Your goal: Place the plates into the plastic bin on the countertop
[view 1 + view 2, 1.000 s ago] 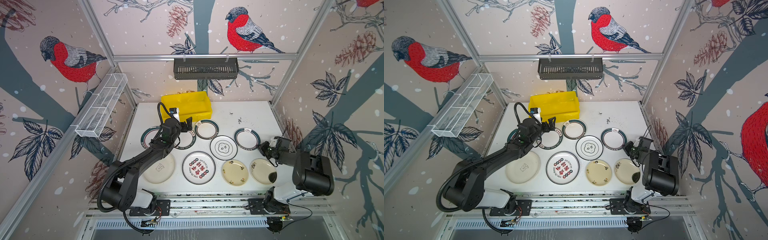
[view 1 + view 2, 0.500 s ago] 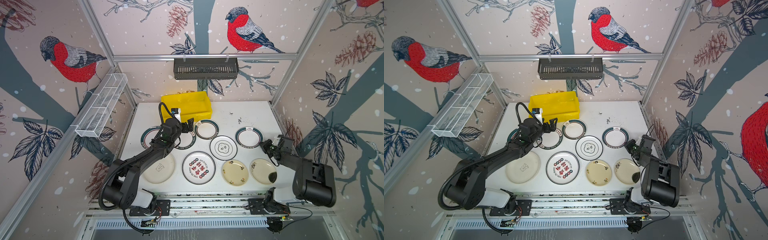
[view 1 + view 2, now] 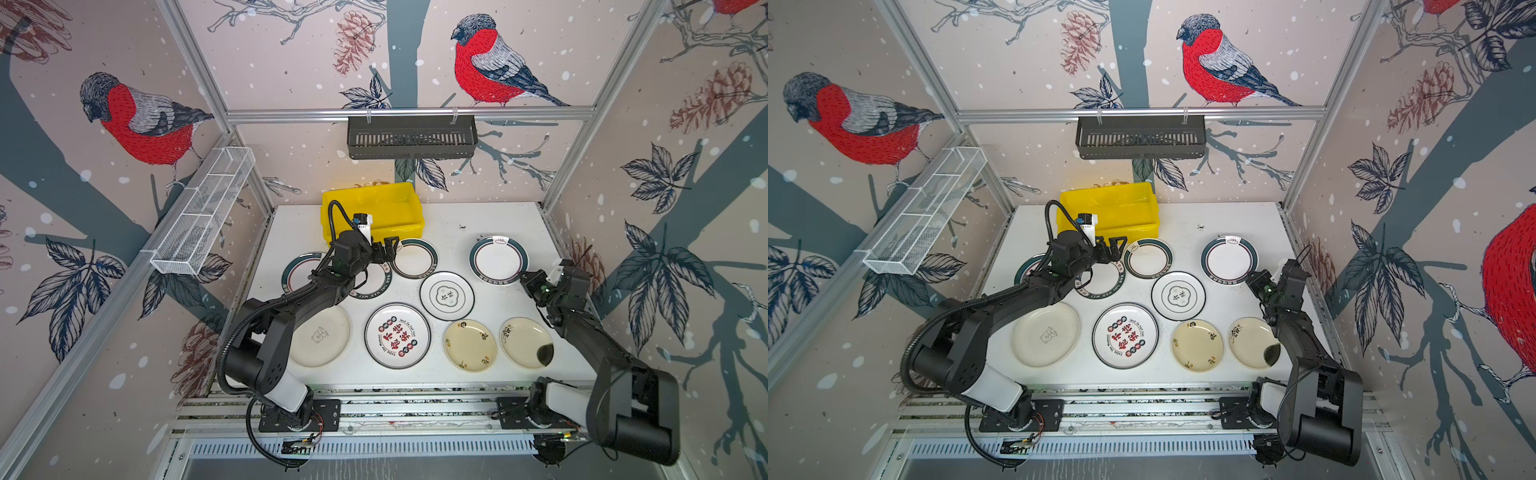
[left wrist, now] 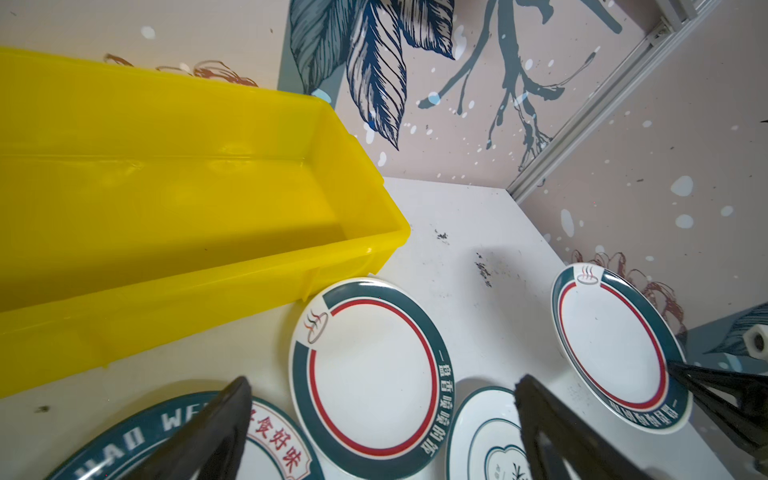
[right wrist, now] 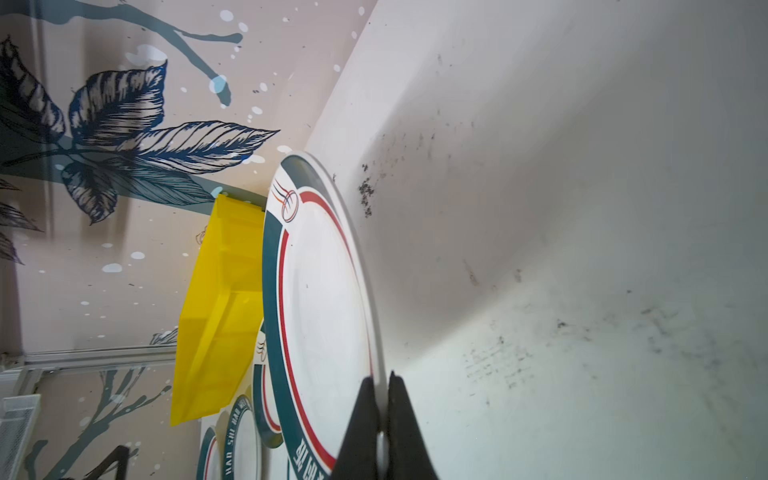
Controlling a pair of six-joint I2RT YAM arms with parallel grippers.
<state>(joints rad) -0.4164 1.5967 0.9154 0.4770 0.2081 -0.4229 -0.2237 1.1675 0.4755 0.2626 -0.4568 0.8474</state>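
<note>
White countertop (image 3: 511, 220), plastic bin (image 3: 374, 189) lengthwise along back wall (image 3: 307, 166), right claw (image 5: 381, 380) clamping green-rimmed plate (image 5: 324, 316) rim, left claw (image 4: 382, 380) spread

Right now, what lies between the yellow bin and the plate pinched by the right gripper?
Only bare speckled countertop, seen in the left wrist view.

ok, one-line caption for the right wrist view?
Right pincer shut on the rim of a green-rimmed plate, yellow bin in the background.

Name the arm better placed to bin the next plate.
Right, probably: the right gripper is shut on the rim of the far-right green-rimmed plate. The left gripper, though nearer the bin, hangs open, holding nothing.
</note>
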